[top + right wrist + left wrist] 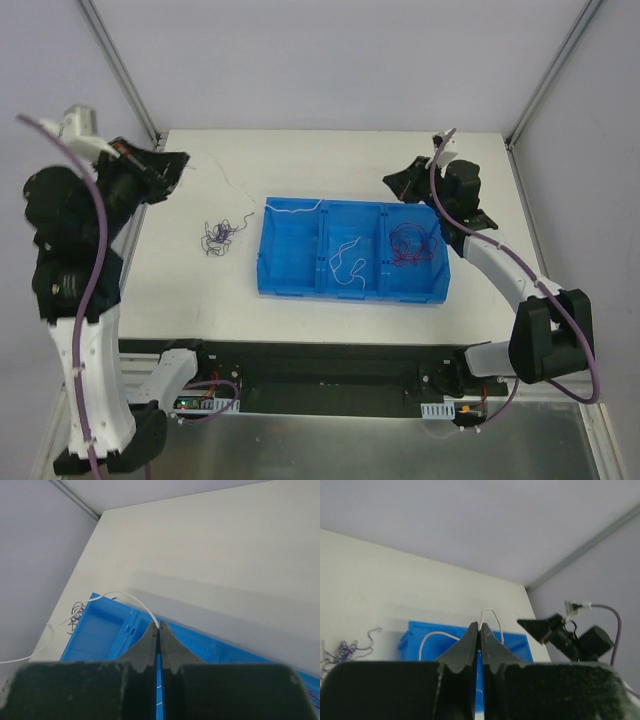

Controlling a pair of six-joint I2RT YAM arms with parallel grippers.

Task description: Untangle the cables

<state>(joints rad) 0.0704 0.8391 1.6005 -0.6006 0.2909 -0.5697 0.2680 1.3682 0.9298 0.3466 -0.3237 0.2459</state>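
Note:
One thin white cable (295, 207) stretches between both grippers, passing over the back left corner of the blue bin (350, 290). My left gripper (182, 168) is up at the table's far left, shut on one end; the white cable (492, 611) loops out of its tips (481, 625). My right gripper (392, 180) hovers behind the bin, shut on the other end, and the white cable (125, 596) arcs leftward from its tips (159, 626). A small dark purple tangle (220, 236) lies on the table left of the bin.
The bin has three compartments: pale loose cables (348, 258) lie in the middle one and a red cable coil (412, 245) in the right one. Angled frame posts stand at the table's back corners. The arm bases sit at the near edge.

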